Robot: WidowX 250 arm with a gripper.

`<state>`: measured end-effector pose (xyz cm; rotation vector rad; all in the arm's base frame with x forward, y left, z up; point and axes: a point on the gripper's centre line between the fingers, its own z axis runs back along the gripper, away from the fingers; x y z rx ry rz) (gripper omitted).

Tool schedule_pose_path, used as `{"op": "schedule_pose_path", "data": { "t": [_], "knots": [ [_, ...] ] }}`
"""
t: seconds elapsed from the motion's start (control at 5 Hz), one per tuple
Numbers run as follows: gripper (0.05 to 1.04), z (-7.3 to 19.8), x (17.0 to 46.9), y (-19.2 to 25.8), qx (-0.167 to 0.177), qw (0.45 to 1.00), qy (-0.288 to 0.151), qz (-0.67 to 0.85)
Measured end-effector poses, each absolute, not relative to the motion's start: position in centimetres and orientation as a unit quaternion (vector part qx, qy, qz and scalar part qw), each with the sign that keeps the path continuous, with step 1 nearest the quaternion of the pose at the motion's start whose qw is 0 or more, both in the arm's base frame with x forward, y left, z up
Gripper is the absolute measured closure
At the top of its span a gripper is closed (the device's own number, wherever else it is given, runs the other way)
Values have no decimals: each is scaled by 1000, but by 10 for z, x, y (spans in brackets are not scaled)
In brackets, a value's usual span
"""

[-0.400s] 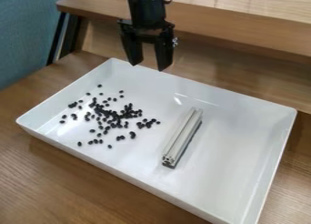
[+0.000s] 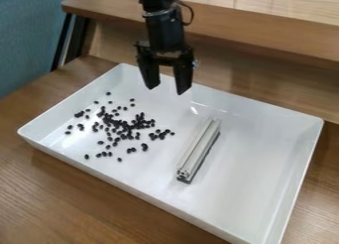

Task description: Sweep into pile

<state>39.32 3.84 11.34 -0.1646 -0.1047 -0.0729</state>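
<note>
My arm (image 2: 165, 32) is black, roundish; thin grey band (image 2: 156, 13) around it; black cable (image 2: 191, 12) looping on the right; black gripper (image 2: 165, 91), two blocky, tapered fingers (image 2: 183, 77); small silvery fitting (image 2: 195, 64) at its right side.

Bright, soft light fills the white tray (image 2: 265, 163), with pale glare near its left corner and a small bright streak by its far edge. A narrow dark shadow lines the metal bar's (image 2: 198, 151) right side; the tray's near-left edge softly shades the table (image 2: 66, 193).
</note>
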Motion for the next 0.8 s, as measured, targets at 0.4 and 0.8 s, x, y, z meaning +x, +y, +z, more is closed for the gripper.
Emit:
{"op": "schedule_pose_path", "data": {
  "t": [0.4, 0.8],
  "knots": [
    [82, 105, 399, 4, -96, 992, -57, -60],
    [82, 75, 395, -17, -84, 996, -24, -26]
  ]
}}
